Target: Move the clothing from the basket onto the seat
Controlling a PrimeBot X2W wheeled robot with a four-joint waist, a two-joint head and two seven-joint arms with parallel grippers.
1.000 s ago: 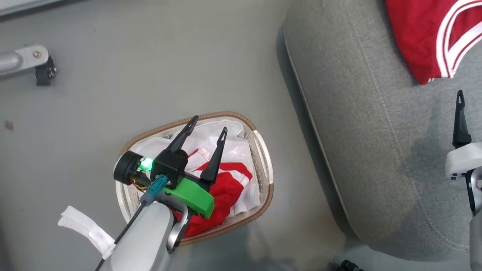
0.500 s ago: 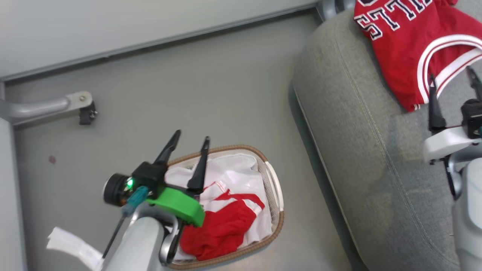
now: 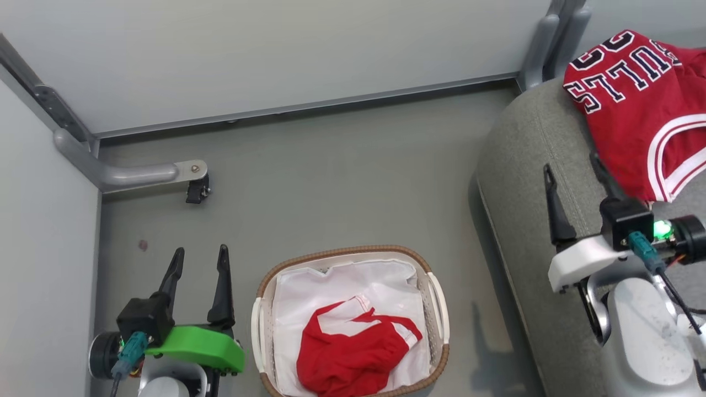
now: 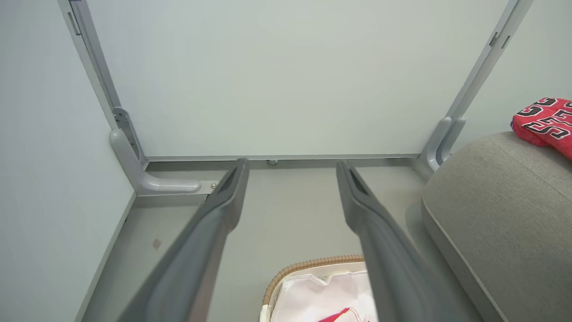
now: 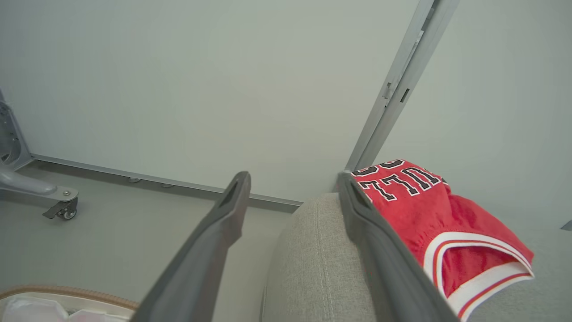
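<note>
Red shorts [image 3: 353, 353] lie crumpled on the white liner inside the basket [image 3: 342, 251], which stands on the floor. The red jersey [image 3: 640, 110] with black lettering lies on the grey seat [image 3: 524, 165] at the right. My left gripper [image 3: 199, 253] is open and empty, hanging over the floor just left of the basket. My right gripper [image 3: 571, 164] is open and empty above the seat's left edge, beside the jersey. The left wrist view has the basket's rim [image 4: 308, 264] low between the fingers, with the seat [image 4: 500, 201] to the right. The right wrist view shows the jersey [image 5: 424, 210] on the seat [image 5: 313, 250].
Pale wall panels close the space at the back and left. A grey bracket foot with a small black caster [image 3: 196, 190] stands on the floor at the left. A grey upright post [image 3: 551, 44] rises behind the seat. Bare grey floor lies between basket and wall.
The head view has pulled back and shifted. My left gripper has come off the basket and now sits to its left, still open. My right gripper has come further into view.
</note>
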